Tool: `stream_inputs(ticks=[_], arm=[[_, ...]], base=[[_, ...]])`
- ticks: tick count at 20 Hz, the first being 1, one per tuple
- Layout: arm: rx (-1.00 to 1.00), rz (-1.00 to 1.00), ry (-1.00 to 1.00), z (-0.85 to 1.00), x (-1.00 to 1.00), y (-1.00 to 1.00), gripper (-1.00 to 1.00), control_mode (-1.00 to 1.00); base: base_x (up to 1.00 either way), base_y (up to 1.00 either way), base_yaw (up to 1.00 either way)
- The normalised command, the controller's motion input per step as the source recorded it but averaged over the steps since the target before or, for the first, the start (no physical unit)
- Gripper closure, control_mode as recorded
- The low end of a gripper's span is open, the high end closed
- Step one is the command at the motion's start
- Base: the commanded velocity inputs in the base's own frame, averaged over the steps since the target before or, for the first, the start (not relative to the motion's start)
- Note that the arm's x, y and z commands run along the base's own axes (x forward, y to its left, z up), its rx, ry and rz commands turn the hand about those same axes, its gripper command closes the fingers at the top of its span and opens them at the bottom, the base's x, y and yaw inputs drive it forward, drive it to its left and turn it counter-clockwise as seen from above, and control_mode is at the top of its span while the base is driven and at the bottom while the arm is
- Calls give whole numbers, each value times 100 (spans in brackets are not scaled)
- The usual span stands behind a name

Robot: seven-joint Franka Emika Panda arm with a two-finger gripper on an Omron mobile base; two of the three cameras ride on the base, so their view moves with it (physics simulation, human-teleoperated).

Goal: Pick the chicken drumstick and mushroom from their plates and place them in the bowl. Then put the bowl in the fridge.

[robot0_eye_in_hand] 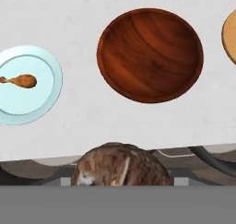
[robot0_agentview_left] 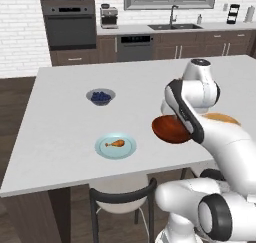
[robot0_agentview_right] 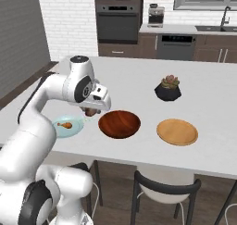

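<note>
My gripper (robot0_agentview_right: 92, 110) hangs just above the white island counter, shut on the brown mushroom (robot0_eye_in_hand: 120, 165), between the pale blue plate (robot0_agentview_right: 74, 129) and the reddish-brown bowl (robot0_agentview_right: 119, 123). In the hand view the mushroom covers the fingertips, and the empty bowl (robot0_eye_in_hand: 150, 55) lies ahead. The golden drumstick (robot0_eye_in_hand: 20, 81) rests on the blue plate (robot0_eye_in_hand: 32, 103), left of the bowl; it is also seen as the drumstick (robot0_agentview_left: 115, 144) near the counter's front edge. The tan wooden plate (robot0_agentview_right: 177, 131) lies bare to the bowl's right. A tall grey face (robot0_agentview_right: 21, 39) at the far left is a brick wall.
A small grey bowl of blueberries (robot0_agentview_left: 100, 97) sits further back on the counter. A black succulent pot (robot0_agentview_right: 168, 88) stands behind the wooden plate. Dark-framed chairs (robot0_agentview_right: 164, 189) are tucked under the counter's near edge. The wall oven (robot0_agentview_left: 70, 29) and sink counter line the back wall.
</note>
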Motion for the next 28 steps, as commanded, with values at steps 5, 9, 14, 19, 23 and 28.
stream_inputs(ticks=[5,9,14,19,23,28], arm=[[0,-5,3,-76,86,-63,100,-100],[0,-4,3,-88,74,-51,100,-100],[0,-1,2,-74,51,-33,100,-100],[0,0,8,-36,26,-4,100,-100],[0,0,5,-29,31,0,100,-100],[0,0,1,-29,34,0,100,-100]], base=[[0,0,0],[0,0,0],[0,0,0],[0,0,0],[0,0,0],[0,0,0]])
